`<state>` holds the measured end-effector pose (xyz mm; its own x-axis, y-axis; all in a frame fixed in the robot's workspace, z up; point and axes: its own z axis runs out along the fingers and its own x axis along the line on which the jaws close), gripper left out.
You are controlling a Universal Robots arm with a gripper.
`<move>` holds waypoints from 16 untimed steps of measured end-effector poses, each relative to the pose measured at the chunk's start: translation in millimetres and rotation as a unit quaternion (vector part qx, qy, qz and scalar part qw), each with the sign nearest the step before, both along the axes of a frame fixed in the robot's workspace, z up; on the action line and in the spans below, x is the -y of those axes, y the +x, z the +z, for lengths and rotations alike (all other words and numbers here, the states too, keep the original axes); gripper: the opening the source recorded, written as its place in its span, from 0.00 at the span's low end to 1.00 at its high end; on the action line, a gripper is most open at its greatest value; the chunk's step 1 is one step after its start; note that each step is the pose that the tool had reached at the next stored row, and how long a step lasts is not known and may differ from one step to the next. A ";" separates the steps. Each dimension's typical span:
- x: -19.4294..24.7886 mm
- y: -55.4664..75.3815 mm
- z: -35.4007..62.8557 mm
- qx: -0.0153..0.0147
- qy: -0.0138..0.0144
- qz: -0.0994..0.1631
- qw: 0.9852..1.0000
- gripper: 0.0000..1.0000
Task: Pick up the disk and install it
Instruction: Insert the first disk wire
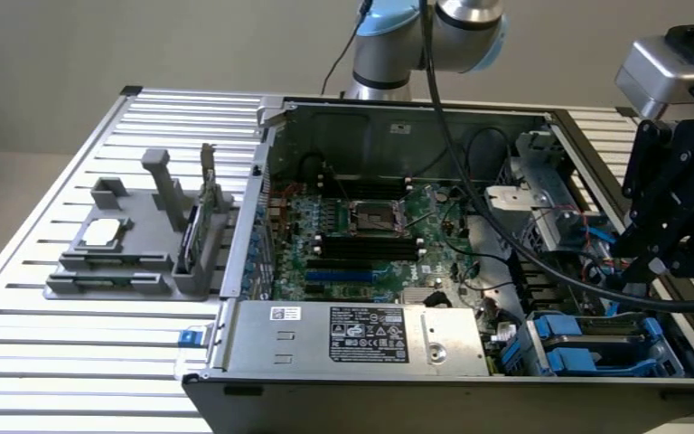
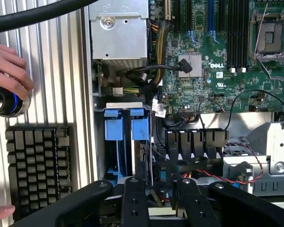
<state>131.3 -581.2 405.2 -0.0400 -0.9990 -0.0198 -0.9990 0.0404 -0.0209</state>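
Note:
My gripper [image 1: 661, 258] hangs over the open computer case's side at the exterior view's right, above the drive bay. In the wrist view its two black fingers [image 2: 135, 203] stand apart, and only cables and the case interior show between them, so the gripper [image 2: 161, 208] is open and holds nothing. Blue plastic frames [image 1: 600, 344] sit in the drive bay at the case's near corner, with their blue tabs [image 2: 128, 128] just beyond the fingers. A grey metal part lies between the frames. I cannot tell whether it is the disk, as no white label shows.
The motherboard [image 1: 371, 235] fills the case floor, and the big silver box with a white label [image 1: 371, 334] lies along its near wall. A grey fixture [image 1: 130, 244] holding a small square chip [image 1: 104, 231] stands outside. A hand [image 2: 7, 71] and a keyboard [image 2: 38, 170] lie beside the case.

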 end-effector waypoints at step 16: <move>0.0 0.0 0.0 0.000 0.003 -0.037 0.999 0.31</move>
